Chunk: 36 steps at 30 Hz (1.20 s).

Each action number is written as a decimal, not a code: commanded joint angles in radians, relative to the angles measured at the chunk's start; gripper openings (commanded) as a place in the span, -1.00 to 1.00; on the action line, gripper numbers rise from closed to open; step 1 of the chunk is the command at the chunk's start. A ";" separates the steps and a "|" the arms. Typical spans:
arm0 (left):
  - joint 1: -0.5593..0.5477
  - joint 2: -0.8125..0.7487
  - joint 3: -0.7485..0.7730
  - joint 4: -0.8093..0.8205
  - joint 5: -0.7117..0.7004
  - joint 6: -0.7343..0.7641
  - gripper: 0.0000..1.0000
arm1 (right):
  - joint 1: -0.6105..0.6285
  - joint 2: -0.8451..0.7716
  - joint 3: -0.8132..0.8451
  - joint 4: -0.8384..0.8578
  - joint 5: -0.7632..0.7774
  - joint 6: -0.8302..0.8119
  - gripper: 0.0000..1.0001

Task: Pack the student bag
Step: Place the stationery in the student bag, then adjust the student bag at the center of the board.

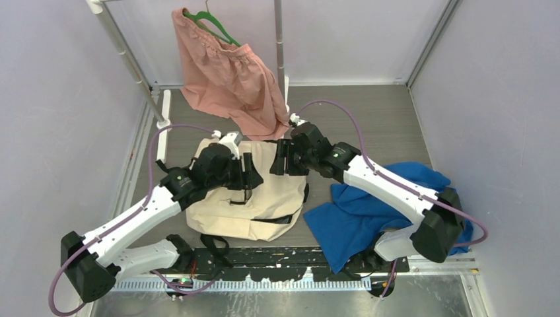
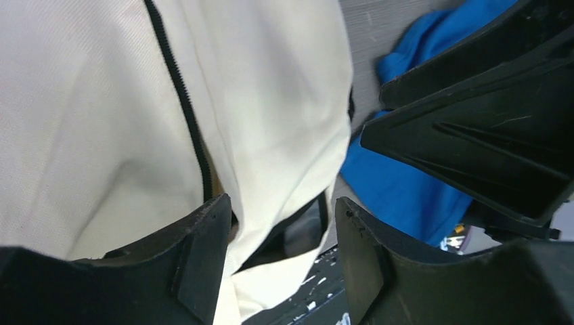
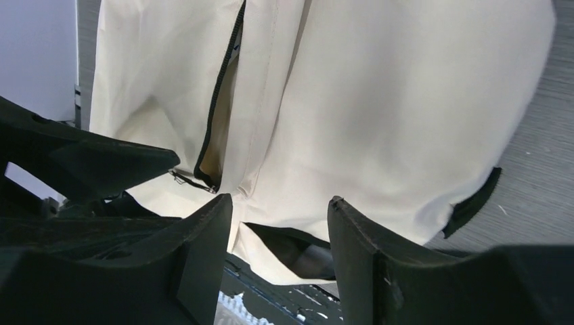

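Overhead, the grey wood-grain table, walled on three sides, keeps bare room at its far right corner. A cream canvas student bag lies flat at centre, its near edge by the arms' bases. Crumpled blue cloth lies just right of it, and a pink garment on a green hanger hangs at its far edge. Both arms meet above the bag. The left gripper and right gripper hover with fingers spread, clasping nothing, over smooth fabric split by a partly undone black zipper.
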 commanded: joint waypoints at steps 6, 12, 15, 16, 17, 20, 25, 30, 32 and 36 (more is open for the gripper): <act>0.001 -0.178 0.104 -0.254 -0.084 0.123 0.17 | 0.138 -0.055 0.011 -0.011 0.167 -0.019 -0.04; 0.001 -0.271 0.060 -0.293 0.010 0.351 0.24 | 0.216 0.071 -0.060 0.214 0.058 0.145 -0.11; 0.001 -0.254 0.062 -0.314 0.096 0.383 0.19 | 0.238 0.141 -0.052 0.227 0.048 0.140 -0.10; 0.001 -0.243 0.065 -0.317 0.084 0.374 0.18 | 0.241 0.158 -0.046 0.201 0.054 0.138 -0.10; 0.001 -0.237 0.063 -0.314 0.069 0.368 0.17 | 0.242 0.165 -0.051 0.180 0.066 0.139 -0.10; 0.001 -0.234 0.052 -0.315 -0.059 0.336 0.15 | 0.242 0.136 -0.122 0.129 0.148 0.144 -0.14; 0.065 -0.234 0.058 -0.352 -0.291 0.187 0.25 | 0.240 0.045 -0.330 0.178 0.204 0.195 -0.15; 0.216 -0.183 -0.015 -0.277 -0.104 0.148 0.26 | 0.228 0.159 -0.385 0.188 0.288 0.218 -0.18; 0.253 -0.158 -0.031 -0.263 -0.066 0.138 0.23 | 0.191 0.196 -0.385 0.176 0.316 0.224 -0.19; 0.263 -0.163 -0.032 -0.222 0.030 0.111 0.21 | 0.033 0.227 -0.411 0.176 0.228 0.230 -0.18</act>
